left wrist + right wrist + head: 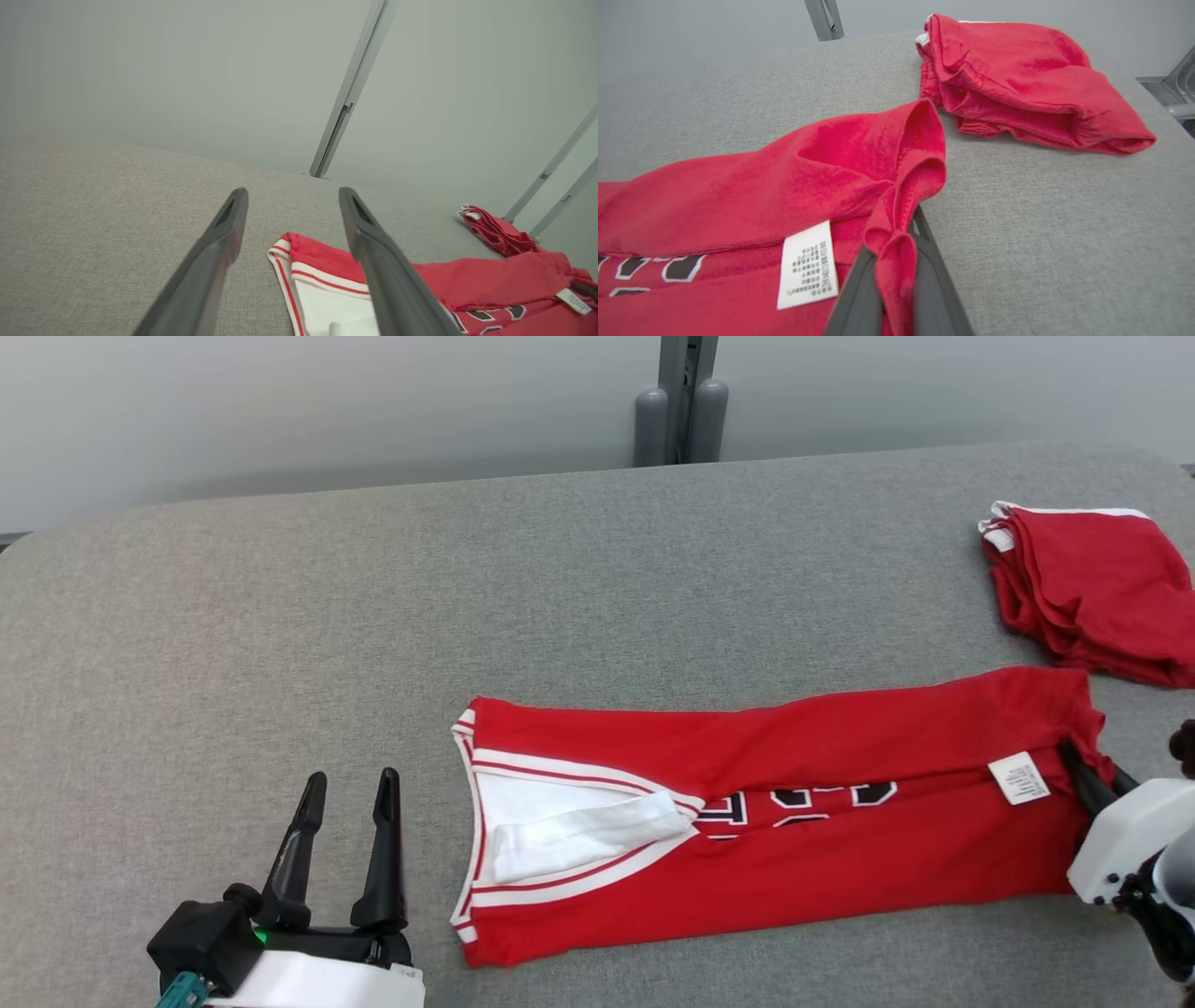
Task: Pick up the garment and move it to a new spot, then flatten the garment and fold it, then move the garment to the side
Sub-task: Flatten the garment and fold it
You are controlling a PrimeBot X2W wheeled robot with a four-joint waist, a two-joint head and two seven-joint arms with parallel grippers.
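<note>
Garment (840, 859), red with white trim, lies folded lengthwise across the lower centre and right of the head view, on a grey table (280, 616). At the right edge, the right gripper (1074, 761) pinches its bunched hem beside a white label (1019, 777). At lower left, the left gripper (353, 782) rests with fingers spread, clear of the cloth.

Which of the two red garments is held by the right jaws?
The spread-out jersey with the white label: the right jaws pinch its hem. The folded red garment lies apart, beyond it, untouched.
</note>
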